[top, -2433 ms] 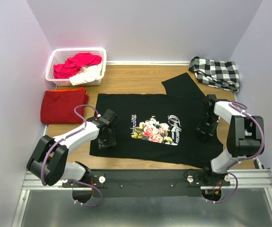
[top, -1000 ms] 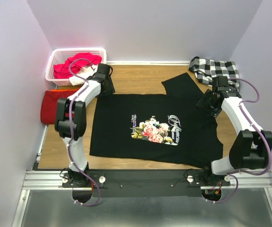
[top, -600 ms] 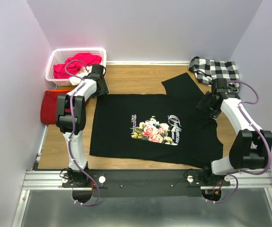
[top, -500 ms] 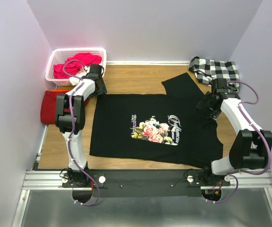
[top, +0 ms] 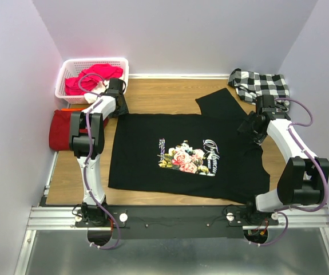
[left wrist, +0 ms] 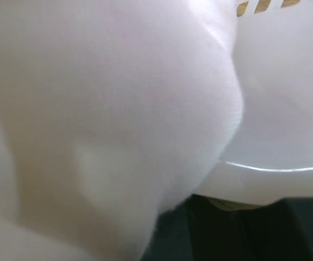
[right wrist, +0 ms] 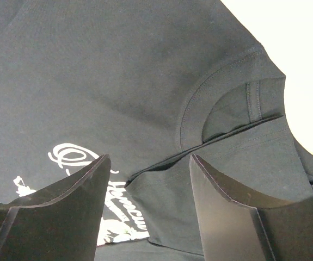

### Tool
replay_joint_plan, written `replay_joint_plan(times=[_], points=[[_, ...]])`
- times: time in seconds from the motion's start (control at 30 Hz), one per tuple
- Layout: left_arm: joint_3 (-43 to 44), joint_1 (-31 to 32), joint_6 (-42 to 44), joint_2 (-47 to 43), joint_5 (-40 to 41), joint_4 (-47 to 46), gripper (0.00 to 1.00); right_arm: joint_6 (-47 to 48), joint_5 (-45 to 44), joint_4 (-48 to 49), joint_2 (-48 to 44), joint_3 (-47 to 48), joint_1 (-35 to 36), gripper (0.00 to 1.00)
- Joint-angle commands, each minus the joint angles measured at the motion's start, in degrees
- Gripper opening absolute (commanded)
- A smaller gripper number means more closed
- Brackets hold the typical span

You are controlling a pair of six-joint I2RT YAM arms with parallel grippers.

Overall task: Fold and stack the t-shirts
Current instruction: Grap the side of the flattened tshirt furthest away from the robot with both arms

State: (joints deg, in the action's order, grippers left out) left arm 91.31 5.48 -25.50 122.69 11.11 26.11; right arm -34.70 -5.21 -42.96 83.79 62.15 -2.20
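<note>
Currently the large, soft black t-shirt [top: 153,137] with a pink-rose print and white script lies spread flat across the middle of the wooden bench [top: 170,94], its collar [right wrist: 191,106] toward the right. The right gripper [right wrist: 151,217] hovers just above that collar, released, grasping nothing. The left gripper [top: 118,102] sits at the shirt's far-left corner beside the white plastic basket [top: 95,59]; its wrist view is a white blur, so I cannot tell its state. The folded plain dark-red t-shirt [top: 67,130] rests at the bench's left edge, a black-and-white checked cloth [top: 260,86] at the far right.
</note>
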Motion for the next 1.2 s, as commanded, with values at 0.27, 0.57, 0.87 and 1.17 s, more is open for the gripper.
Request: replay_joint_plan(times=[0.27,0.57,0.87,1.17], points=[[0.89,-0.38,0.89,2.81,-1.45,-0.62,0.33,-0.55,0.12,0.51,0.15,-1.59,0.26,0.68],[-0.08,-0.38,1.32,2.38,-1.01,-0.44,0.00,-0.11,-0.41,0.51,1.90,-0.02,0.26,0.67],[-1.48,-0.29,2.29,-0.96,-0.30,-0.27,0.00,2.35,-3.13,2.00,12.35,15.09,0.26,0.67],[-1.92,-0.29,2.82,-0.70,-1.27,-0.18,0.00,7.97,-4.46,5.60,31.51,36.36,0.35,0.68]])
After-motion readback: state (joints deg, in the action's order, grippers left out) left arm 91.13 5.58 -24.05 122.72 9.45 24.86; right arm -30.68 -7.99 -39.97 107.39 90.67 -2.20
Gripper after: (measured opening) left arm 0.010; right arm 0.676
